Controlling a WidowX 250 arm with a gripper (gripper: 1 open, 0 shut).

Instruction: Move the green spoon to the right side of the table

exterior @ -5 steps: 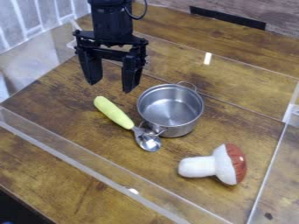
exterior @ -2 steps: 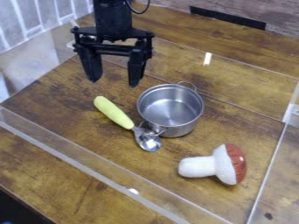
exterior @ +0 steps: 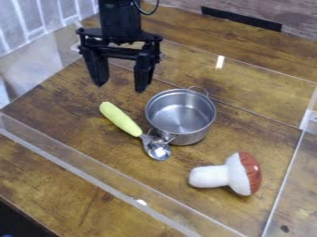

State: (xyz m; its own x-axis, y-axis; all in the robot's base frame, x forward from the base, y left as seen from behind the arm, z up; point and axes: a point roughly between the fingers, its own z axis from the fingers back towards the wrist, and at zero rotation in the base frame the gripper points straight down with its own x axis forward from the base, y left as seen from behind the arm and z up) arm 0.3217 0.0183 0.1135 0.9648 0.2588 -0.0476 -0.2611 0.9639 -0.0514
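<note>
Your gripper (exterior: 120, 82) hangs w/ fingers wide, empty, far of the green spoon (exterior: 132, 127). Spoon lies on desk (exterior: 74, 176), bowl end touching the pot (exterior: 181, 116).

looks like a robot lab setup: wood counter (exterior: 74, 106) fenced by clear plastic walls (exterior: 74, 153), toy mushroom (exterior: 229, 173) as prop
</note>
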